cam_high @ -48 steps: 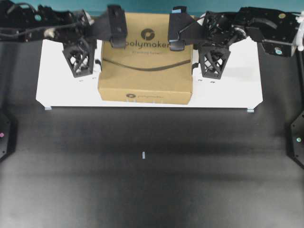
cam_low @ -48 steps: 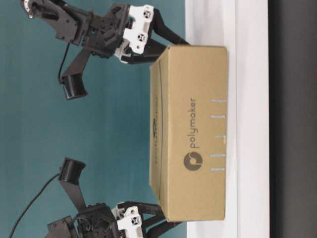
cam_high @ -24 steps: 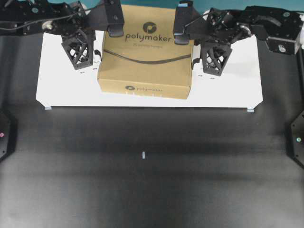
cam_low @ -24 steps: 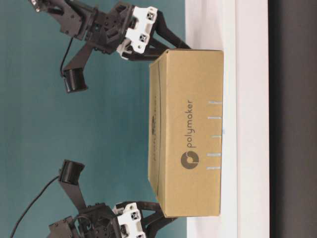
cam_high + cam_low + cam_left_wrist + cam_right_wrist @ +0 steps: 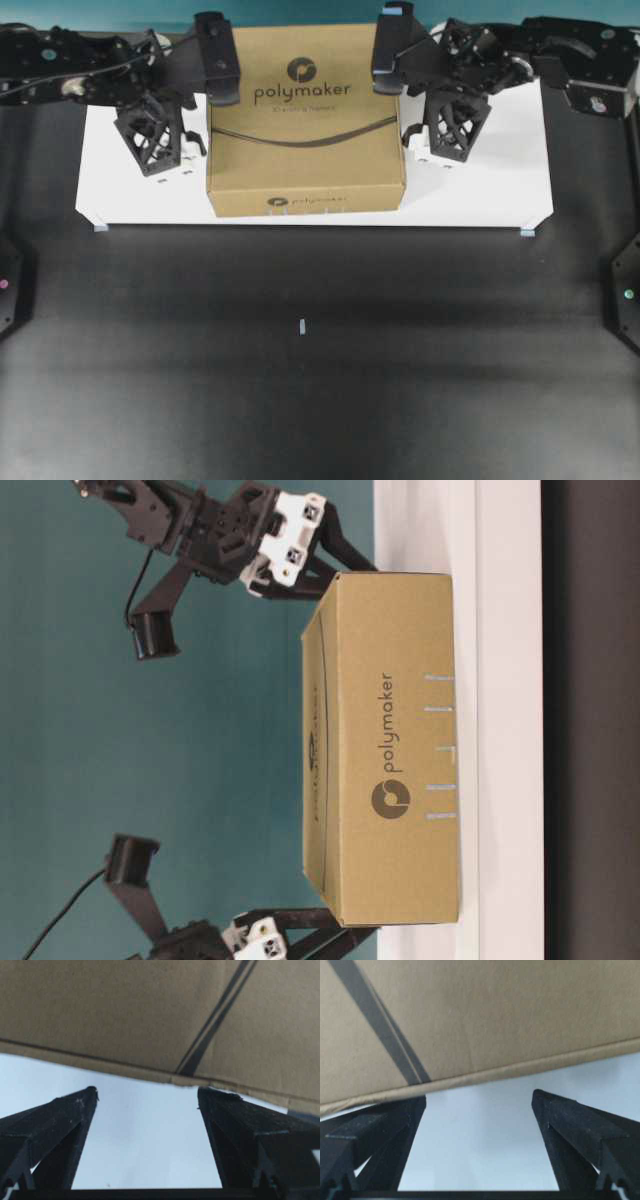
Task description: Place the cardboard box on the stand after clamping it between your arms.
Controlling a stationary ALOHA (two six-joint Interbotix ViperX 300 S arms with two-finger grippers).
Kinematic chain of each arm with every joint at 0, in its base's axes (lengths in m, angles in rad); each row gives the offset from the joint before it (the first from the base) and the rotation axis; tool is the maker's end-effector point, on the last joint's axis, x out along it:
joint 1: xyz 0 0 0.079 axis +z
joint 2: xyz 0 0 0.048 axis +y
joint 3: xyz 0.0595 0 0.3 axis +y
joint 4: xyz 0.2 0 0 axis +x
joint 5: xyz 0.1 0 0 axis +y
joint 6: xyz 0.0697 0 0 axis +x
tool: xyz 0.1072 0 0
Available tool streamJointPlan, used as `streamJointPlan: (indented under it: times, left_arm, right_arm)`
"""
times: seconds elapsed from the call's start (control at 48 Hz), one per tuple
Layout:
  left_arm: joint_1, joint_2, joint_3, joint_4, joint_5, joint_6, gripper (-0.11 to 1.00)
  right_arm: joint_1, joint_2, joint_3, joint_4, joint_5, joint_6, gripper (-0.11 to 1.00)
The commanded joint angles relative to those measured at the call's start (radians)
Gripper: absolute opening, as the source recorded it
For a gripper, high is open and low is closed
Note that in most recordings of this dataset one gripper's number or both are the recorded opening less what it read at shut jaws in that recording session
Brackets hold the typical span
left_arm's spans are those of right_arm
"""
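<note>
The cardboard box (image 5: 305,130), brown with a polymaker logo, sits in the middle of the white stand (image 5: 480,195); at table level the cardboard box (image 5: 395,740) looks set down on the stand (image 5: 505,720). My left gripper (image 5: 200,105) is at its left side and my right gripper (image 5: 408,95) at its right side. Both are open with nothing between the fingers. In the left wrist view the left gripper (image 5: 145,1091) faces the box wall (image 5: 125,1010), fingertips at its lower edge. The right gripper (image 5: 480,1095) faces the box (image 5: 495,1015) likewise.
The stand has small light-blue marks at its front corners (image 5: 101,228). Dark table (image 5: 300,380) stretches in front with a small light marker (image 5: 301,326). Black arm bases (image 5: 625,290) sit at both table sides. A teal wall (image 5: 150,740) stands behind.
The box rose and shifted back half a second ago, then came down to its former place. Both grippers moved slightly outward at the box's sides, the left one more.
</note>
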Motion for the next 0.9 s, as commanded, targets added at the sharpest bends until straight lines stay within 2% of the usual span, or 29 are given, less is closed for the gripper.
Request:
streamJointPlan:
  times: [0.0,0.188,0.375,0.584,0.709,0.875]
  left_arm:
    - [0.023,-0.031,0.002,-0.002,-0.02,0.002,0.79]
    - [0.034,-0.069,0.008,-0.002,-0.031,0.009,0.79]
    - [0.032,-0.186,0.018,-0.002,-0.026,0.002,0.79]
    - [-0.018,-0.391,0.094,-0.002,-0.048,-0.015,0.79]
    - [-0.072,-0.535,0.17,-0.002,-0.089,-0.018,0.79]
    - [-0.106,-0.712,0.242,-0.002,-0.097,-0.037,0.79]
  right_arm:
    - [-0.006,-0.02,0.008,0.003,-0.005,0.012,0.82]
    - [-0.023,-0.097,0.058,0.003,-0.008,0.048,0.82]
    - [-0.009,-0.235,0.11,0.003,-0.026,0.101,0.82]
    - [0.052,-0.397,0.192,0.003,-0.077,0.184,0.82]
    - [0.089,-0.476,0.259,0.003,-0.155,0.249,0.82]
    - [0.132,-0.604,0.35,0.003,-0.261,0.313,0.82]
